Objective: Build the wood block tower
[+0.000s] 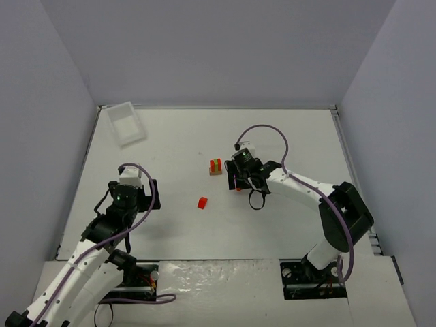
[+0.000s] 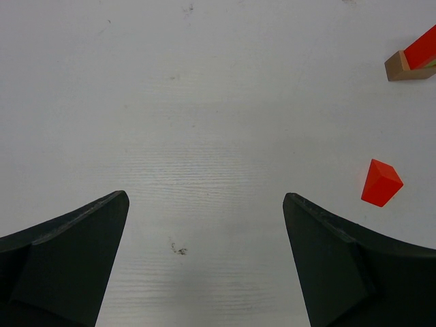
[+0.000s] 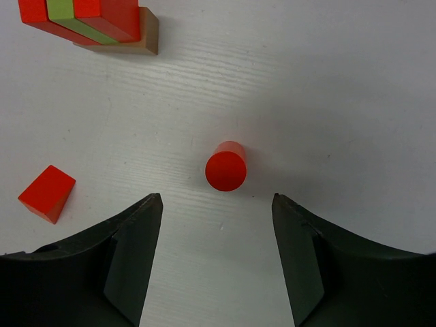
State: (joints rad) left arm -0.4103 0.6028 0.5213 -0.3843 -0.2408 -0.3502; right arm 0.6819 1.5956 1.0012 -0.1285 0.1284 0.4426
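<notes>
The wood block tower (image 1: 215, 165), a tan base under red and lime-green layers, is standing mid-table, near the right gripper (image 3: 216, 204). That gripper's jaws are standing apart, gripping nothing, with a red cylinder (image 3: 225, 166) resting just ahead of the fingertips, untouched. The left gripper (image 2: 206, 201) is gaping wide above the table (image 2: 204, 102), holding nothing; a red wedge (image 2: 381, 182) is lying off to its right.

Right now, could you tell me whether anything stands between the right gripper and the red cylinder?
Nothing visible does. The red cylinder sits just ahead of the open right gripper; the wood block tower and the red wedge lie off to one side.
</notes>
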